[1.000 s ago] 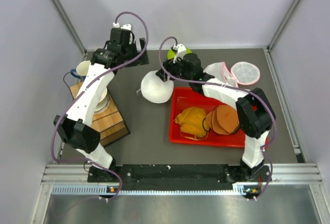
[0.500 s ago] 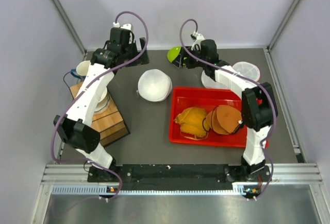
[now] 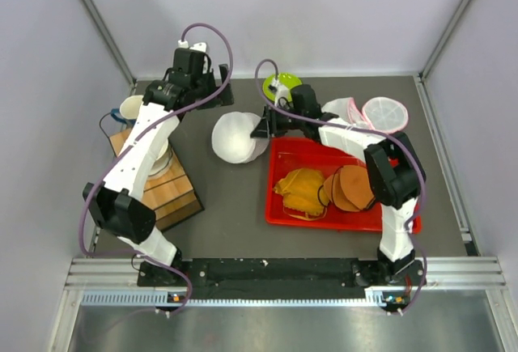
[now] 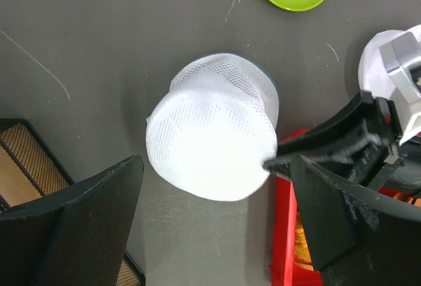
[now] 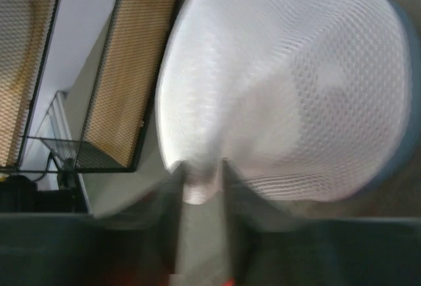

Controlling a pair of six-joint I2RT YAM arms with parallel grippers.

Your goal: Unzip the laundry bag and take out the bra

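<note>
Right pincer [image 3: 259, 128] appeared to be still closing on a small fold of mesh at the 3 o'clock edge of the white laundry bag [image 3: 239, 136], though its own wrist camera was blurred and showed the bite only roughly. The bag sat domed near the middle of the dark table [image 3: 218, 214], just off the 10 o'clock corner of a red tray [image 3: 279, 206] and at 7 o'clock from a green plate [image 3: 275, 85]. The left pincer [image 3: 212, 93] hung above the bag's 11 o'clock side, its fingers [image 4: 92, 214] spread wide and touching nothing. No bra could be seen through the weave, so it was presumably inside, and no zipper pull showed in any view. A darker rim [image 4: 266, 85] ran round the bag's far side, and the zipper seemed likeliest to lie there. The bag looked very light and soft, a springy shell that would dent under a pinch and skid across the table if tugged from one side only. It seemed to call for one pincer to anchor the fabric close beside the zipper while the other drew the small pull along. The fine mesh looked liable to snag or stretch under a hard grip. The bra, equally soft and light, would probably come out best by a strap or a cup edge.
</note>
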